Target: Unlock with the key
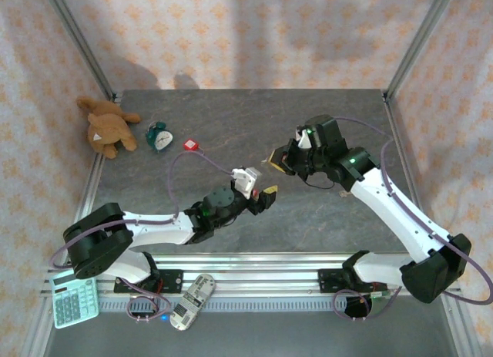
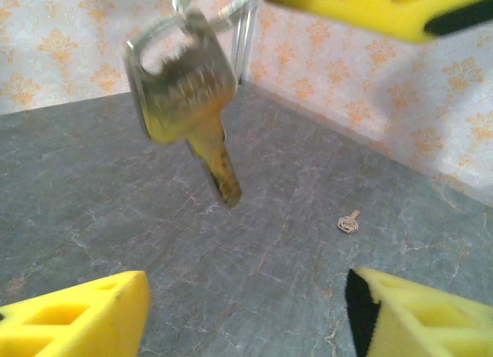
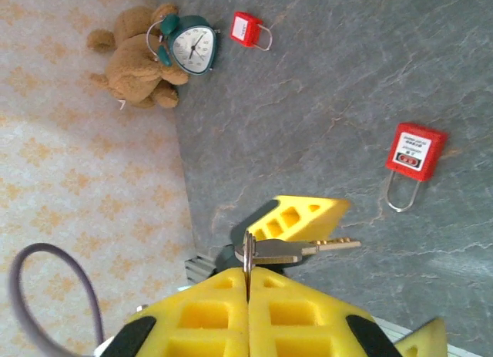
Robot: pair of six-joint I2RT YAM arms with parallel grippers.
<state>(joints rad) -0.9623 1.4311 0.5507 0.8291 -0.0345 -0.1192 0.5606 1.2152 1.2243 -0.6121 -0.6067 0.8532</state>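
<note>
The silver key dangles by its ring from the right tool; the red padlock lies flat, shackle closed.

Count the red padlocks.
2. One padlock lies beside the alarm clock; the other padlock lies alone on the bare table. Others may be hidden under the arms.

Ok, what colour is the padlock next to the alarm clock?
Red; the padlock shows best in the right wrist view.
</note>
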